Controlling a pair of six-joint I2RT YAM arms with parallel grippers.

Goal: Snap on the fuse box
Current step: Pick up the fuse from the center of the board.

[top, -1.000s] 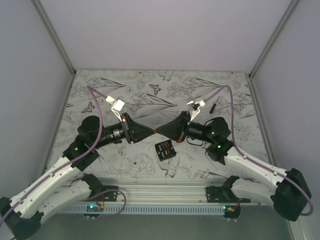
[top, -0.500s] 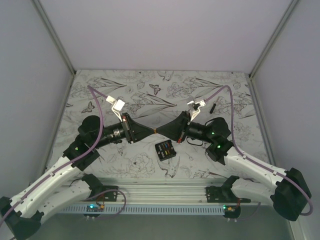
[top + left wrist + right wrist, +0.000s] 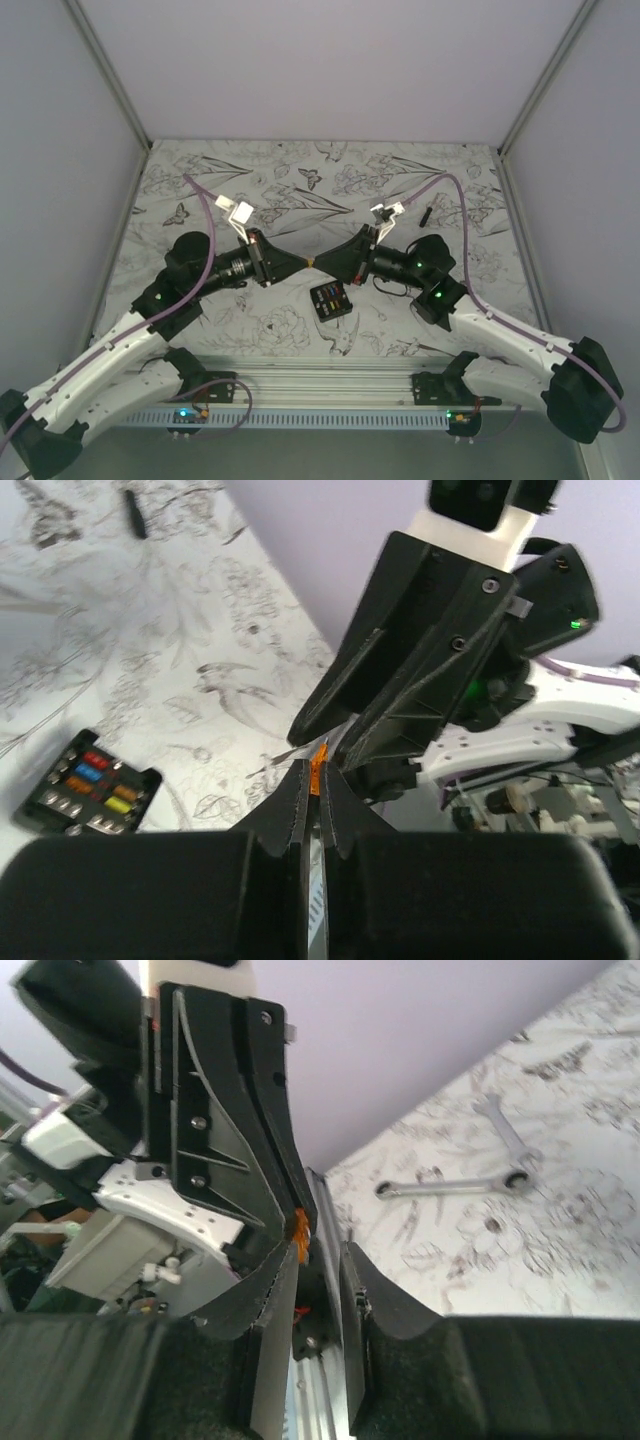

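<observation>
The fuse box (image 3: pixel 332 300), black with red, blue and orange fuses on its face, lies on the table just below where both grippers meet; it also shows in the left wrist view (image 3: pixel 88 797). My left gripper (image 3: pixel 308 263) (image 3: pixel 318 772) is shut on a tiny orange fuse (image 3: pixel 319 760), held in the air above the table. My right gripper (image 3: pixel 320 262) (image 3: pixel 320 1250) faces it tip to tip with its jaws apart. The orange fuse (image 3: pixel 299 1232) sits against the tip of its left finger (image 3: pixel 270 1290).
A thin black stick-like piece (image 3: pixel 424 214) lies at the back right, also seen in the left wrist view (image 3: pixel 133 511). Wrench shapes (image 3: pixel 455 1185) show on the patterned table cover. A metal rail (image 3: pixel 330 375) runs along the near edge. Walls close in both sides.
Both arms have shifted slightly, the left forearm a little to the right. The fingertips stay together above the fuse box, which has not moved.
</observation>
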